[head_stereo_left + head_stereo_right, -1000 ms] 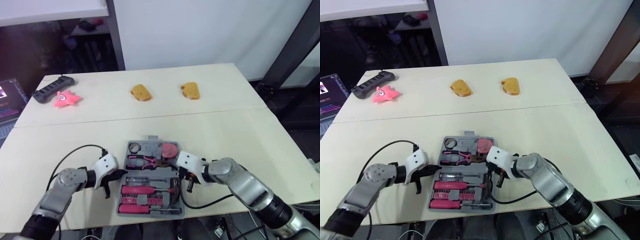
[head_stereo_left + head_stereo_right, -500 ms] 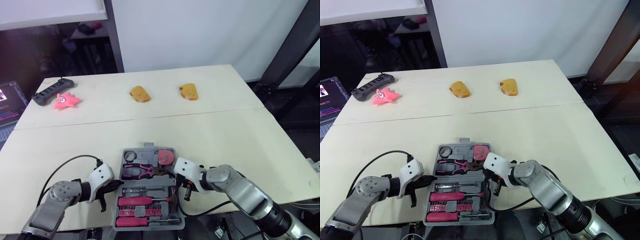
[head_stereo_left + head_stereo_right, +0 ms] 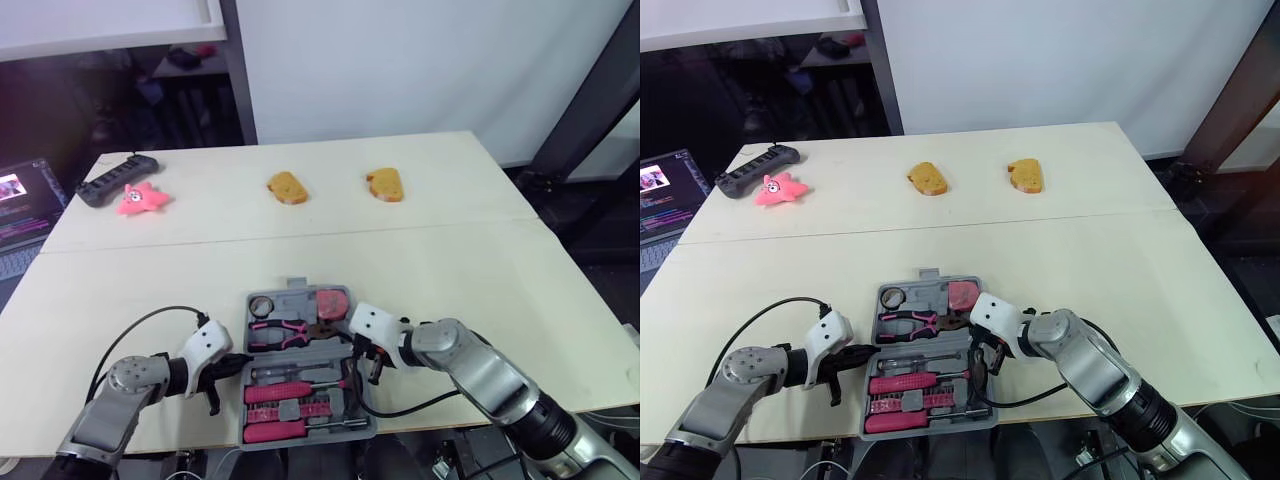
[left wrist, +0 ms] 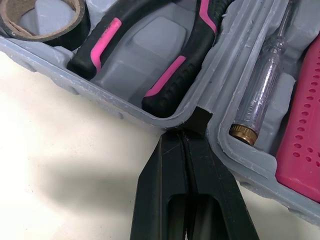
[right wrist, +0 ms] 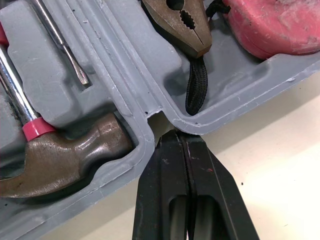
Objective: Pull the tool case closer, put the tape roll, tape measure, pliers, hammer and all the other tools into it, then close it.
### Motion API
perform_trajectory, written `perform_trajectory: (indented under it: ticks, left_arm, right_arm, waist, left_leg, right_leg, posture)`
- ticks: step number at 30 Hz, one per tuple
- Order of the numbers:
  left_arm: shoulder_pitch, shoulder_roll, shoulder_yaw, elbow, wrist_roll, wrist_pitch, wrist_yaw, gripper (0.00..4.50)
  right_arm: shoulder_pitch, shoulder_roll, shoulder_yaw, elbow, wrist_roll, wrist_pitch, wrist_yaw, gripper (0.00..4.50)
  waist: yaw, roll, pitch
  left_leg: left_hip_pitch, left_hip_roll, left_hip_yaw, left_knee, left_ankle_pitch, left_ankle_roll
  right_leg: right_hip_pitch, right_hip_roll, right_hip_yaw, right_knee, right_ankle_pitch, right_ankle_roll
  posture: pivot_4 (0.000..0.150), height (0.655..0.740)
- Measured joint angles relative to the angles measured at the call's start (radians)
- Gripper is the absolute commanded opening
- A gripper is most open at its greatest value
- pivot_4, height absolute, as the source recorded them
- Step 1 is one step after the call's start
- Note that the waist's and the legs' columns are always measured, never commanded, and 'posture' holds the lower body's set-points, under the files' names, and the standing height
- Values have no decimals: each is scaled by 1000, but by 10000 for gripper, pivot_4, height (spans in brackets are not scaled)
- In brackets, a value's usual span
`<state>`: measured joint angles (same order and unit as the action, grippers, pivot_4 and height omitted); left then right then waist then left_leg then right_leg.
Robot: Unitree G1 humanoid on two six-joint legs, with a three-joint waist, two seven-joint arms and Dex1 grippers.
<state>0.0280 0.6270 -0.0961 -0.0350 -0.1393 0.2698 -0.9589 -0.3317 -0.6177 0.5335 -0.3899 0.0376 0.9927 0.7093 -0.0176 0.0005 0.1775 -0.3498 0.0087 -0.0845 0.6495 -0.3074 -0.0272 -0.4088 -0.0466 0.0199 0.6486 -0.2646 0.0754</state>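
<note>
The open grey tool case (image 3: 297, 292) lay at the near edge of the table (image 3: 480, 270), holding the tape roll (image 3: 262, 305), tape measure (image 3: 334, 303), pliers (image 3: 285, 332) and hammer (image 5: 65, 160) in its moulded recesses. The left gripper (image 4: 192, 126), fingers pressed together and gripping nothing, had its tips against the hinge notch on the case's left side; the right gripper (image 5: 176, 137), likewise closed and empty, met the notch on the case's right side. Beyond the case, well apart from it, lay two bread pieces (image 3: 285, 187), a pink star toy (image 3: 140, 198) and a power strip (image 3: 118, 181).

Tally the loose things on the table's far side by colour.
Orange pieces: 2
Pink toy: 1
Black power strip: 1
Total: 4
</note>
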Motion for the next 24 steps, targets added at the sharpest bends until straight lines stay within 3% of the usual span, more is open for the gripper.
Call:
perform_trajectory:
  ticks: [9,24]
  left_arm:
    - [-68,-9,-17,63,11,-15,-16,0]
    - [-9,-6,3,-12,5,31,28,0]
  right_arm:
    - [0,-6,-6,-4,-5,12,2,236]
    - [11,-19,-12,-8,-2,-16,3,236]
  waist:
    - [5,0,0]
    - [0,0,0]
  left_leg:
    - [0,0,0,0,0,0]
    - [-2,0,-1,0,0,0]
  right_leg:
    - [0,0,0,0,0,0]
    - [-1,0,0,-1,0,0]
  posture:
    - [1500,7400]
    - [1500,7400]
